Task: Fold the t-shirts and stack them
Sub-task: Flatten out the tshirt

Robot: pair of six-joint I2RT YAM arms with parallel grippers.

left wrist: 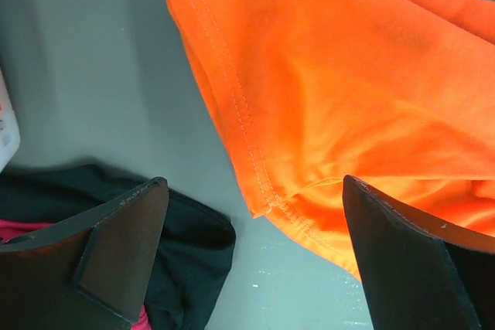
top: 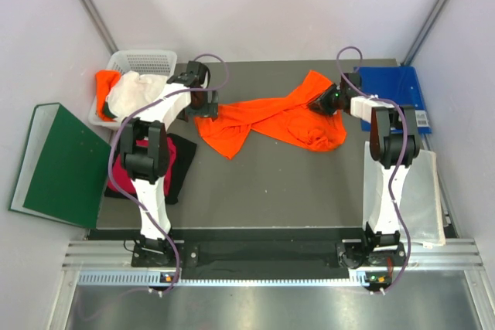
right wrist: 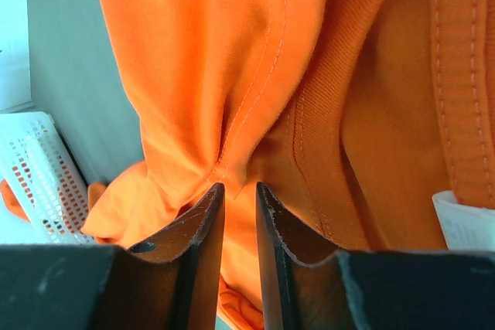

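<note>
A bright orange t-shirt [top: 271, 121] lies stretched and crumpled across the middle of the table. My left gripper [top: 207, 102] hovers wide open over its left end. In the left wrist view the stitched hem corner [left wrist: 267, 206] lies between the spread fingers of that gripper [left wrist: 254, 183], untouched. My right gripper [top: 321, 102] sits at the shirt's right end. Its jaws [right wrist: 240, 185] stand a narrow gap apart against bunched orange cloth [right wrist: 232, 75], and nothing is pinched between them. A black shirt [top: 179, 164] and a magenta one [top: 124, 168] lie heaped at the left.
A white basket [top: 147, 59] at the back left holds a white shirt [top: 131, 90] and an orange one [top: 104, 83]. A dark green binder [top: 58, 164] lies off the table's left edge. A blue folder [top: 394, 86] is at the back right, with a pale sheet [top: 421, 191] in front of it.
</note>
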